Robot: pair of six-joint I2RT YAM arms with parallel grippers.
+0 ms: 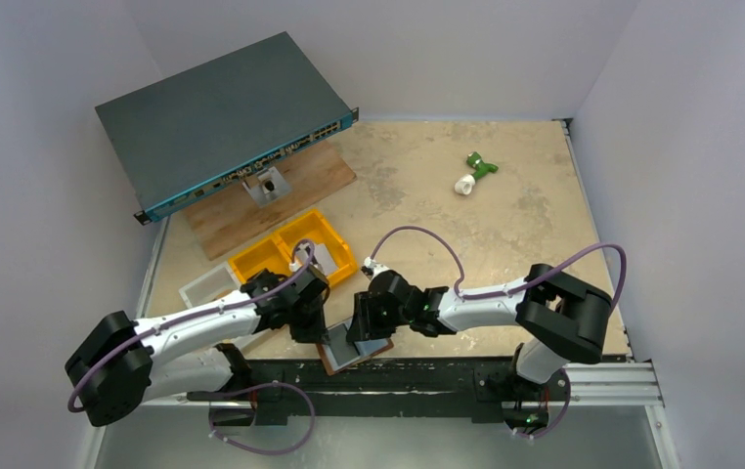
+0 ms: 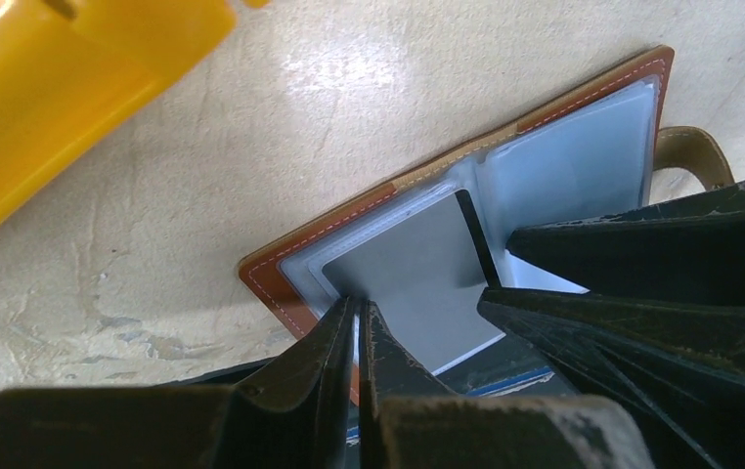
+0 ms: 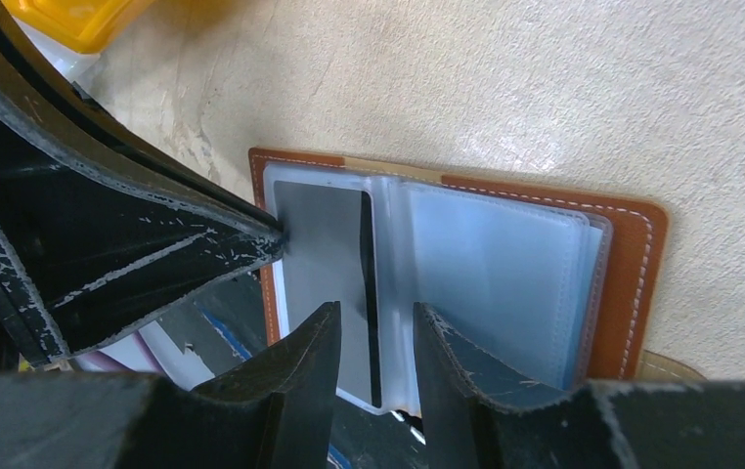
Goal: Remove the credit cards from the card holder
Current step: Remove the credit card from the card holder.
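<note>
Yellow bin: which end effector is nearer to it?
Left. The left end effector is just off the near edge of the yellow bin; the right end effector is farther right.

Brown white-stitched card holder (image 3: 633, 264), grey card (image 3: 320, 254), yellow bin (image 2: 56, 88).

White arms (image 1: 193, 327), black end effectors (image 2: 356, 305) (image 3: 375, 315) — purple cables (image 1: 417, 233)

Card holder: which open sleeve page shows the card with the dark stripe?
The page away from the snap tab: the grey card with a dark stripe lies there. The tab-side page shows only pale translucent layers.
</note>
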